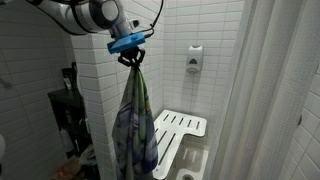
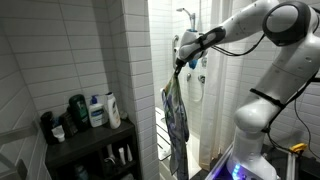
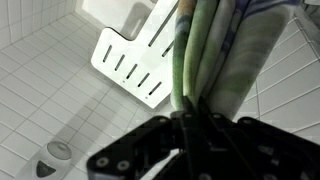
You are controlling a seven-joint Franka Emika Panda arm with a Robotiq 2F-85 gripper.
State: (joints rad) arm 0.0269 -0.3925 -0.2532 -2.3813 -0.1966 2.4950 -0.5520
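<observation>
Tool [image 1: 131, 56] was clamped shut on bunched top of cloth [image 1: 133, 125], so pickup looked done. Cloth hung straight down beside tiled wall corner [image 1: 95, 90], near fold-down seat [image 1: 181, 124]. Not set down or hung on anything yet.

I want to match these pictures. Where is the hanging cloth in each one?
Exterior view: cloth hangs left of middle.
Exterior view: cloth hangs near the middle.
Wrist view: cloth fills the upper right.
Shared landmark: white slatted seat, also in wrist view.

A dark shelf [image 2: 100, 136] carries bottles [image 2: 97, 112] (several, upright).
</observation>
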